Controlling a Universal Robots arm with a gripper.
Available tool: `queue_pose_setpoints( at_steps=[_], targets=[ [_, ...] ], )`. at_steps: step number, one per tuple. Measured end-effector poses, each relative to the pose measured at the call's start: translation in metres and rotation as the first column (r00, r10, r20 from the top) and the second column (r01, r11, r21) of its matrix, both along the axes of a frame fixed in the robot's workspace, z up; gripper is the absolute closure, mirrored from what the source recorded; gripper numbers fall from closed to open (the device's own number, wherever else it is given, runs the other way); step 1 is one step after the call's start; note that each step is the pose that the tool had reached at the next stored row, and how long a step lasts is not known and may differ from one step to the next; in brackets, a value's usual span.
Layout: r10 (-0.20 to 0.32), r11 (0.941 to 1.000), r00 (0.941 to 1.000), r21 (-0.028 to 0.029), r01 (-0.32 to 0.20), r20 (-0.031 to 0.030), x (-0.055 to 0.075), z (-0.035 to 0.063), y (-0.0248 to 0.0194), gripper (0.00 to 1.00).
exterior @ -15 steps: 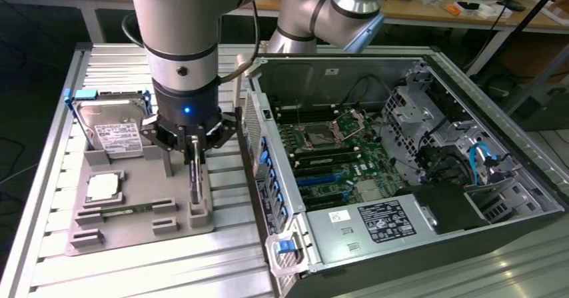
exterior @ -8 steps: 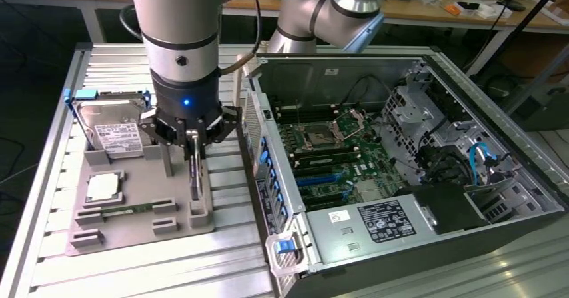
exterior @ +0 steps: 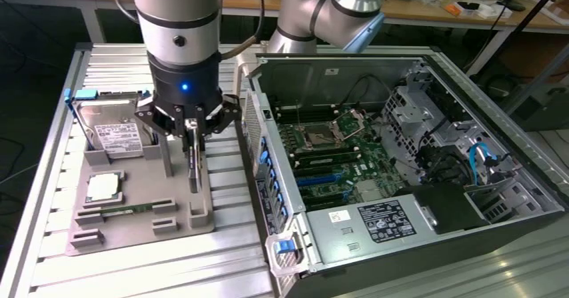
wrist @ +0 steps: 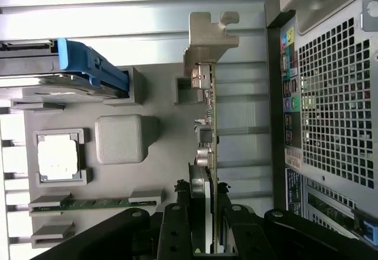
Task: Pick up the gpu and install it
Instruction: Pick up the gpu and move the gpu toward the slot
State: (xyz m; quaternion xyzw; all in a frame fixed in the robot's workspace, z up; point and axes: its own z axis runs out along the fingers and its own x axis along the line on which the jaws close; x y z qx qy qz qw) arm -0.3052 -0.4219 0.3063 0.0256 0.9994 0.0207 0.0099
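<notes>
A ribbed metal surface [exterior: 133, 265] held a grey parts tray [exterior: 133, 235] toward the exterior view's left and an open computer case [exterior: 356, 68] toward its right. At the tray's far left corner a silver hard drive [exterior: 116, 135] with a white label leaned in a blue frame [exterior: 84, 95]. Nearer the camera lay a square processor chip [exterior: 104, 187], and nearer still a narrow green memory stick [exterior: 129, 209] sat in its slot. Over the tray's right side a grey and silver robot arm [exterior: 178, 18] came straight down, with a small blue light glowing just above its black hand [exterior: 191, 135]. The hand was clenched on the gpu [exterior: 194, 171], a thin dark card standing on its long edge directly beneath it (whether the card's lower edge rested in the tray or hung just clear of it could not be told). In the wrist view the gpu [wrist: 211, 130] ran edge-on away from the hand [wrist: 207, 230], with the black fingers [wrist: 176, 227] pressed against both of its faces and its silver end bracket [wrist: 207, 41] at the far end, beside a small grey post of the tray. Right of the card, just beside the tray, stood the case's perforated rear wall. Inside the case lay a green motherboard [exterior: 334, 165] with blue and black slots, and a labelled power supply [exterior: 382, 221] sat at the near end.
</notes>
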Motion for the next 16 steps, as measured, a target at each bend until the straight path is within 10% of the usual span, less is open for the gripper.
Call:
queue_pose_setpoints(
  at_steps=[16],
  targets=[
    [0.000, 1.0000, 1.0000, 0.0000, 0.000, -0.0010, 0.000, 0.0447, 0.0000, 0.73]
  ],
)
